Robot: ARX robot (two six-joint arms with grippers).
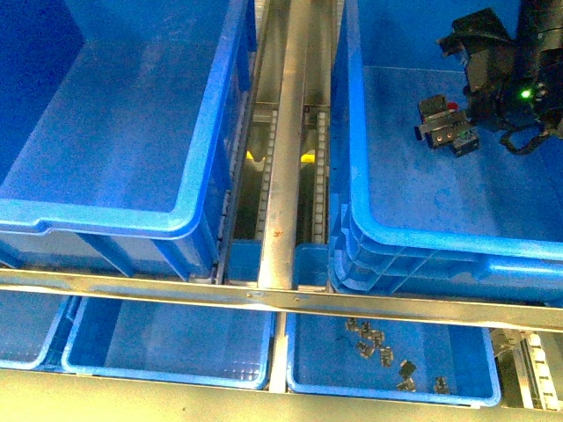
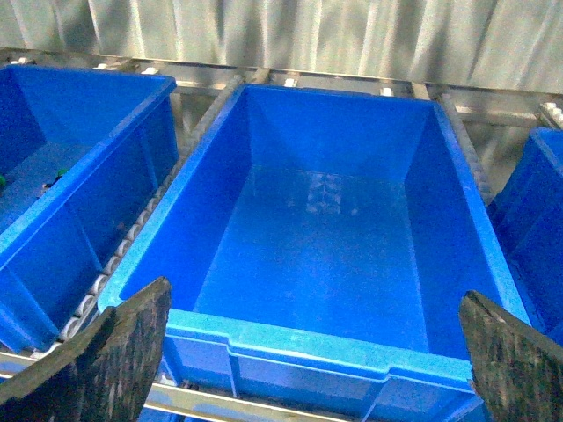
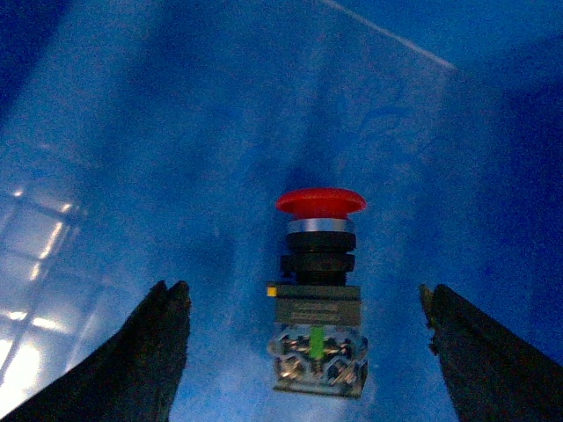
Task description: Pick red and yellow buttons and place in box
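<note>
A: Where is the red button?

B: The red button (image 1: 444,123) lies on the floor of the right bin (image 1: 422,242), toward its far side; it rests on its side, with the red cap turned away from the right gripper (image 3: 301,290) and the terminal end toward it.

A: Is it held?

B: No; the right gripper's fingers (image 3: 149,352) stand wide apart, one on each side of the button and both clear of it; the right arm (image 1: 497,79) reaches down inside that bin.

A: And the left gripper?

B: It is out of the front view; from its own wrist camera the left gripper (image 2: 314,290) is spread wide and holds nothing; it faces a deep bin (image 2: 264,343) with a smooth floor; I cannot tell whether that is the left bin (image 1: 114,214) of the front view.

A: The yellow one?

B: Two yellow bits (image 1: 255,156) show down in the gap between the bins, one on each side of the metal rail (image 1: 286,132); they are too small to tell what they are.

A: Anything else?

B: Small metal parts (image 1: 383,352) lie in a shallow tray (image 1: 317,352) nearer the robot than the right bin, below a crossbar (image 1: 132,286); a green speck (image 2: 60,173) sits in the bin beside the deep one.
</note>
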